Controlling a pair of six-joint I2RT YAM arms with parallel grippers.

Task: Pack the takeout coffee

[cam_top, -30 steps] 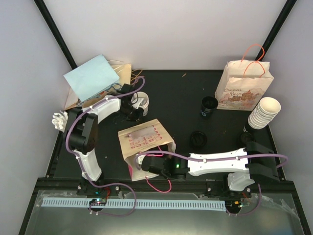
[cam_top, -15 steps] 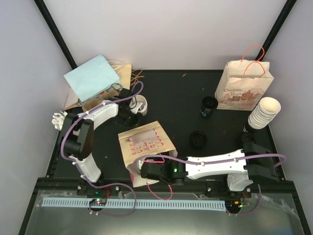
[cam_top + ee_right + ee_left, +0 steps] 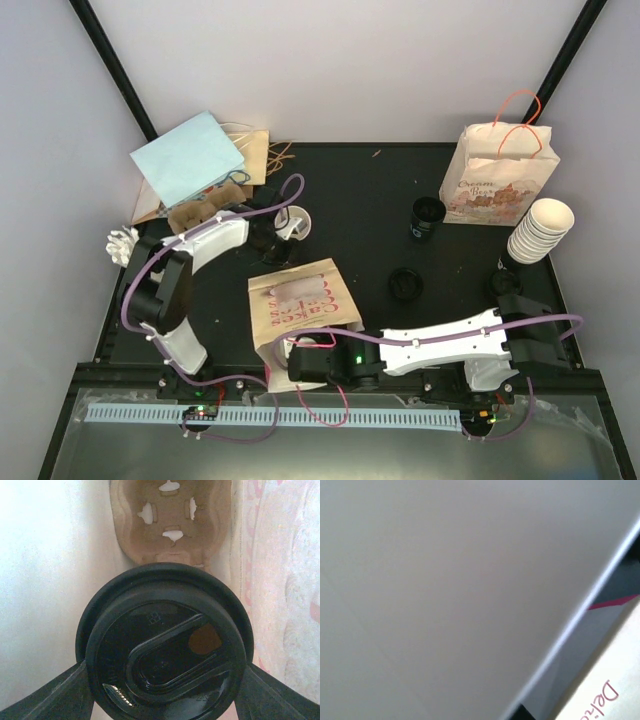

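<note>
A printed paper bag (image 3: pixel 300 300) lies on its side on the black table, its mouth toward the arm bases. My right gripper (image 3: pixel 302 362) is at that mouth, shut on a takeout coffee cup with a black lid (image 3: pixel 165 650). Its fingers (image 3: pixel 47 695) press on both sides of the lid. Deeper inside the bag lies a brown cardboard cup carrier (image 3: pixel 170 525). Just behind the bag, my left gripper (image 3: pixel 272 238) is shut on a white paper cup (image 3: pixel 298 225). A blurred white surface (image 3: pixel 445 590) fills the left wrist view, hiding the fingers, with the bag's print (image 3: pixel 607 697) at its lower right.
A second printed bag (image 3: pixel 500 180) stands at the back right beside a stack of white cups (image 3: pixel 540 230). A black-lidded cup (image 3: pixel 427 218) and a loose black lid (image 3: pixel 406 285) sit mid-table. A light blue bag (image 3: pixel 188 160) and brown bags lie at the back left.
My right gripper has slid toward the table's near edge with the lidded cup, and the lying bag shifted slightly. The left gripper carried the white cup rightward, closer to the bag.
</note>
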